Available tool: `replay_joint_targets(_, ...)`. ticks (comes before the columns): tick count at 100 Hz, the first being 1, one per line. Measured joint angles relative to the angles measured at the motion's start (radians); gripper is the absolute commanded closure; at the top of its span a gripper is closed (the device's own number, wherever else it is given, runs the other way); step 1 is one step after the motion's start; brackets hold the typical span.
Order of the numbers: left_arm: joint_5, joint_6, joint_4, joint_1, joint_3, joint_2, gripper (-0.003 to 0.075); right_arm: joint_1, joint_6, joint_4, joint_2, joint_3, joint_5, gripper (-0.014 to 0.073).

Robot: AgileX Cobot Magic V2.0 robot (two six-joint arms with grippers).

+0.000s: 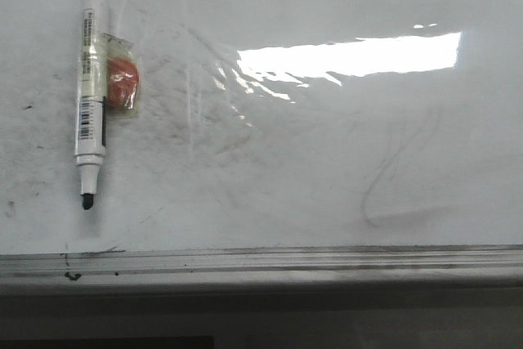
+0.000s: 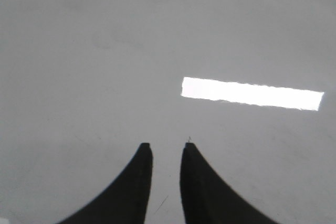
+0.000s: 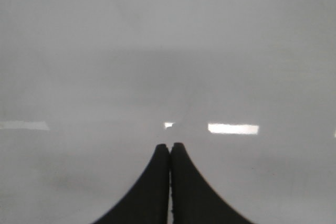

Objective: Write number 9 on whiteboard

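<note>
A capless black marker point(image 1: 91, 83) lies at the left of the whiteboard point(image 1: 310, 177), tip toward the rail point(image 1: 270, 261), a blurry red thing point(image 1: 123, 83) in clear wrap touching it. Only a faint grey curve point(image 1: 392, 181) shows at right; no drawn 9 is discernible. Neither arm enters the front view. Left gripper point(image 2: 167, 148) is spread; right gripper point(image 3: 170, 146) is pressed together, empty.

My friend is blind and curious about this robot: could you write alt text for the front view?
A black-tipped marker, uncapped, lies on a glossy whiteboard with an orange-red piece taped to its side. The board has grey erased smears, a faint curved smudge and a bright reflection, but no number 9. A metal rail edges it; no gripper shows.
</note>
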Motion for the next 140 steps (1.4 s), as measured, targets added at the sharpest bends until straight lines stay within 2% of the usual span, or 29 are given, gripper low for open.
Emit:
replay_joint_targets(2, -0.012, 0.000, 0.000, 0.000, 0.006, 0.006, 0.0357, 0.000, 0.000, 0.000, 0.000, 0.000, 0.000, 0.0657)
replay_joint_targets(9, -0.073, 0.000, -0.009, -0.002, 0.028, 0.036, 0.0309, 0.000, 0.000, 0.000, 0.000, 0.000, 0.000, 0.0657)
replay_joint_targets(20, -0.147, 0.000, -0.003, -0.038, 0.051, 0.104, 0.0313, 0.000, 0.000, 0.000, 0.000, 0.000, 0.002, 0.0657)
replay_joint_targets(27, -0.168, -0.002, -0.001, -0.094, 0.053, 0.153, 0.0313, 0.000, 0.000, 0.000, 0.000, 0.000, 0.002, 0.0657)
replay_joint_targets(41, -0.196, -0.015, -0.018, -0.281, 0.053, 0.238, 0.0314, 0.000, 0.000, 0.000, 0.000, 0.000, 0.004, 0.0657)
replay_joint_targets(67, -0.226, -0.038, -0.045, -0.719, 0.053, 0.382, 0.0318, 0.000, 0.000, 0.000, 0.000, 0.000, 0.007, 0.0657)
replay_joint_targets(81, -0.286, -0.041, -0.093, -0.870, 0.053, 0.473, 0.0335, 0.000, 0.000, 0.000, 0.000, 0.000, 0.009, 0.0657)
replay_joint_targets(95, -0.355, -0.044, -0.132, -0.926, 0.053, 0.579, 0.0335, 0.000, 0.000, 0.000, 0.000, 0.000, 0.009, 0.0657)
replay_joint_targets(140, -0.584, -0.050, -0.160, -0.932, 0.047, 0.845, 0.0335, 0.008, 0.000, 0.000, 0.000, 0.000, 0.018, 0.0657)
